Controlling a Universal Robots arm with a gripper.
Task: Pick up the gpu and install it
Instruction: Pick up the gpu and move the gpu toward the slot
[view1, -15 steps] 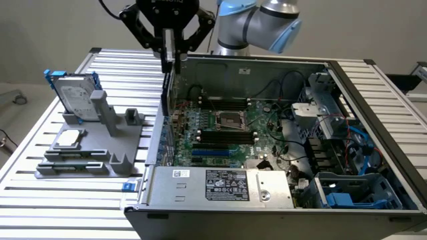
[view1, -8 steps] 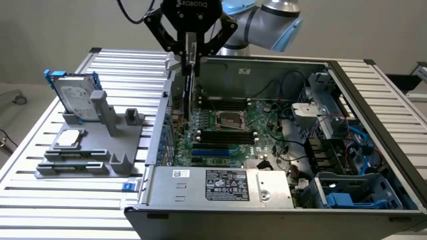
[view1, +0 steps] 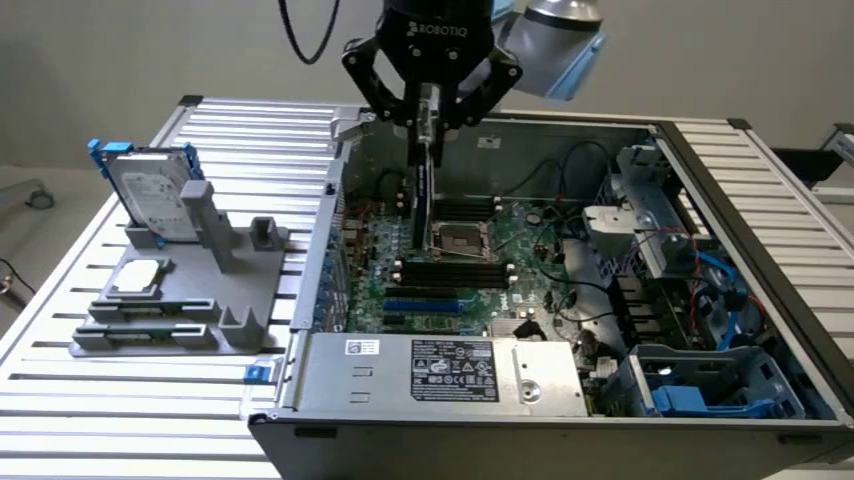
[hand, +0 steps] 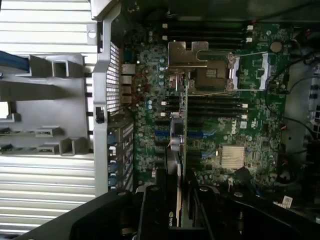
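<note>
Over the open computer case (view1: 747, 150), the tool (view1: 429, 125) is clamped on the top of the gpu (view1: 426, 190), fingers drawn in against its two flat faces. The gpu hangs upright & edge-on, long way down; in the wrist view its silver bracket (hand: 187, 52) is the end farthest from the tool. Prob. held this way b/c a thin card grips firmest across its faces, and edge-on it slips between parts w/o sweeping over them.

Low end of the gpu sits near the processor socket (view1: 454, 238) on the green main board (view1: 400, 330), beside the black memory slots (view1: 454, 272). Can't tell if it touches the board or hangs just clear. The blue slots (view1: 420, 300) lie closer to the power supply (view1: 441, 370), apart from the gpu's low end, so the install doesn't look done yet, imo.

In the way: the case's side wall (view1: 327, 250) stands close on the exterior view's left, and the socket's metal frame is right by the bracket. Loose cables (view1: 694, 270) and a blue drive cage (view1: 707, 395) crowd the exterior view's right, well apart from the gpu.

Outside the case, on the slatted surface (view1: 134, 400), a grey stand (view1: 220, 300) carries a hard drive (view1: 150, 195) w/ blue frame, standing on edge, and a small square chip (view1: 140, 278) lying flat. Both well clear of the tool.
</note>
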